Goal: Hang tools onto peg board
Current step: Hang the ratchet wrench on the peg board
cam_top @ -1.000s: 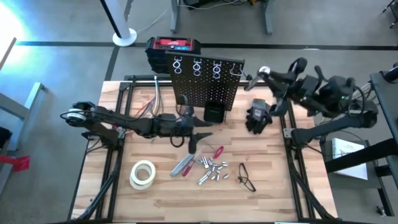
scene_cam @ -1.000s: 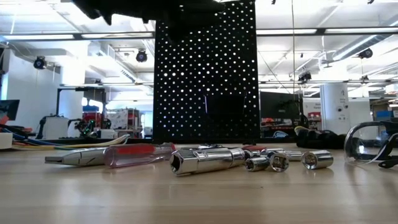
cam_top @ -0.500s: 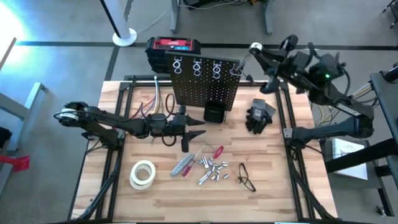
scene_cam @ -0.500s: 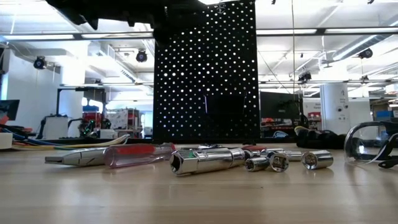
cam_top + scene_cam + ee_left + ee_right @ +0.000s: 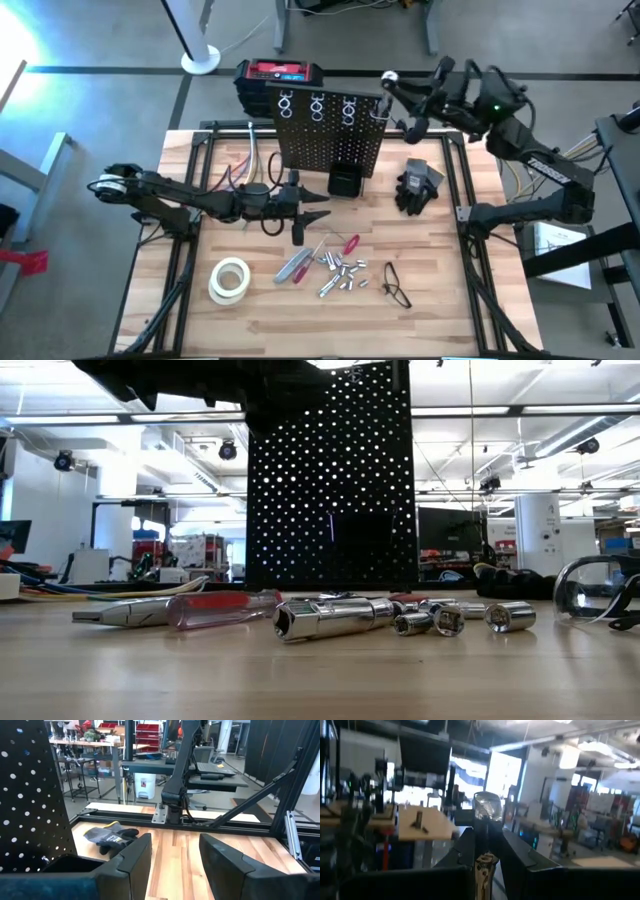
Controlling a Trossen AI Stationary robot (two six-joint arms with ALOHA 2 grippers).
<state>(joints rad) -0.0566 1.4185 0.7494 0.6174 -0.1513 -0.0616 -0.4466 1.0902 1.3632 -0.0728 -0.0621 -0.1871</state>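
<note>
The peg board (image 5: 330, 135) stands upright at the table's far side, with silvery ring hooks (image 5: 316, 104) along its top and a black bin (image 5: 345, 180) at its foot. My right gripper (image 5: 405, 92) hovers high by the board's top right corner, shut on a silvery tool (image 5: 487, 805) with a round head. My left gripper (image 5: 312, 213) is open and level in front of the board, with nothing between its fingers (image 5: 137, 855). Red-handled screwdrivers (image 5: 350, 243), a grey utility knife and silvery sockets (image 5: 340, 272) lie flat on the table. My right gripper pinches the silvery tool's shaft (image 5: 484, 862) between its two fingers, just below the round head (image 5: 387, 77), which sticks out past the fingertips. The fingers come about level from the table's right. The tool is lifted clear, high beside the board's top.
A whitish tape roll (image 5: 229, 280) lies at the near left and safety glasses (image 5: 396, 285) at the near right. Black gloves (image 5: 418, 185) lie right of the board. A red-and-black box (image 5: 280, 75) stands behind the board. Cables (image 5: 245, 165) trail at the far left.
My right gripper has carried the silvery tool along the table's far edge toward the left, up to the peg board's top right corner, turning as it went. My left gripper drew back a little toward the table's left edge, then kept still.
</note>
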